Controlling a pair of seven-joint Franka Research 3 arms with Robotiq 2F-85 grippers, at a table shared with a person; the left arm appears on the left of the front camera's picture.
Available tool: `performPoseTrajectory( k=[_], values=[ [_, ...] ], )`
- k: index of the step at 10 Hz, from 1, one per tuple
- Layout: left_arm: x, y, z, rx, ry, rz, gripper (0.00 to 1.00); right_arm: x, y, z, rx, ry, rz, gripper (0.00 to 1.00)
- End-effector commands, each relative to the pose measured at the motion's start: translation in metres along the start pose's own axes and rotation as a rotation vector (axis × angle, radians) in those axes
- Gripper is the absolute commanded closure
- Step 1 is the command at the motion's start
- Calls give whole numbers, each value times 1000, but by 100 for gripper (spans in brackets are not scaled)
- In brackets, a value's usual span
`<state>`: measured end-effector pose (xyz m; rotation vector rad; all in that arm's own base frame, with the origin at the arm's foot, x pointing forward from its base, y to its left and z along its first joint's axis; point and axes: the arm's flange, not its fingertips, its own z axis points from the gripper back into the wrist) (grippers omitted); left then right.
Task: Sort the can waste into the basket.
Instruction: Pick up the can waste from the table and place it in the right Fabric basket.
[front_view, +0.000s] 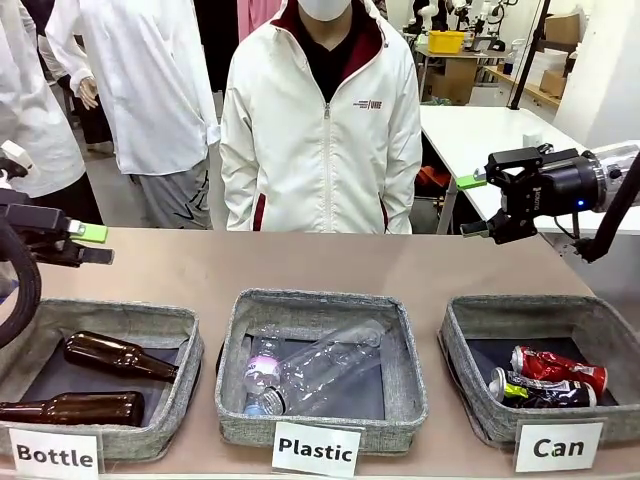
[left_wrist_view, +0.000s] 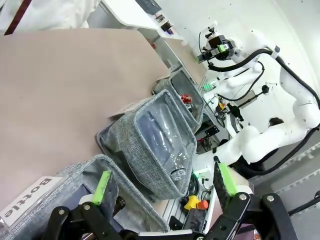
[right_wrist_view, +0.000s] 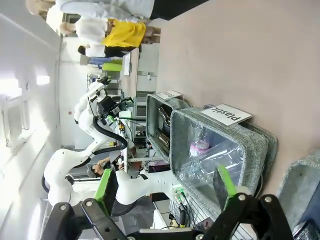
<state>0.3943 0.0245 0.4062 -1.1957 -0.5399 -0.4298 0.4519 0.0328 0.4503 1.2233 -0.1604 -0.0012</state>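
Both crushed cans are already found inside the basket (front_view: 470, 330) labelled "Can", at the table's right end. The red can (front_view: 558, 367) is laid along the dark floor with its long axis running left to right, slightly tilted. The black can (front_view: 540, 391) with yellow-green and white print is set just in front of it, touching it and roughly parallel. No can is seen on the bare table (front_view: 300, 262), so the sorting is judged done, with nothing left for a next grasp.

The right gripper (front_view: 478, 204) is the nearer one: it is held in the air above and behind the basket, fingers pointing toward picture left, the cans lying below and forward of it. Its jaws are spread wide and nothing is held. The left gripper (front_view: 96, 243) is parked well apart at the far left, above the "Bottle" basket (front_view: 150, 320), likewise spread and empty.
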Motion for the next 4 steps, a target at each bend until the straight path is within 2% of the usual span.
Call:
performPoseTrajectory(
  k=[1, 4],
  values=[
    [0, 0, 7, 8, 4, 10, 0, 0, 1, -1, 0, 0, 2, 0],
    [0, 0, 7, 8, 4, 10, 0, 0, 1, -1, 0, 0, 2, 0]
  ],
)
